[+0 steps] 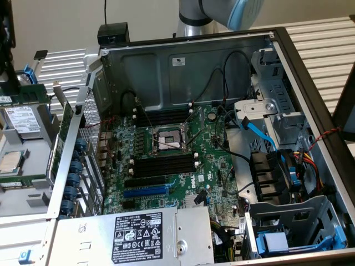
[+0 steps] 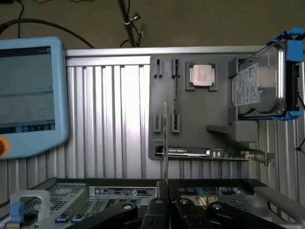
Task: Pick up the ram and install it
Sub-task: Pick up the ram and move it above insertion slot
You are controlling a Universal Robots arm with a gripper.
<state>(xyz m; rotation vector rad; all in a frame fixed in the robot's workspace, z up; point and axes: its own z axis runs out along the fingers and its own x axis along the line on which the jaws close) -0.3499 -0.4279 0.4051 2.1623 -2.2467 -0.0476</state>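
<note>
Ram [image 2: 165, 138], a long, thin circuit-board stick seen edge-on in the wrist view, is grasped near the middle by the black gripper [image 2: 165, 191], whose jaws are clenched on it. The stick juts straight out from the jaws, in front of a grey fixture plate [image 2: 219, 109] that carries a square silver processor [image 2: 201, 75] and a blue-framed hard drive [image 2: 259, 86]. A light-blue control pendant [image 2: 28, 90] lies on the ribbed metal desk [image 2: 109, 119]. In the exterior view, the open black computer case [image 1: 310, 72] shows its green motherboard [image 1: 216, 166], with the black memory slots [image 1: 163, 164] empty, and the silver robot arm [image 1: 222, 14] behind the case.
</note>
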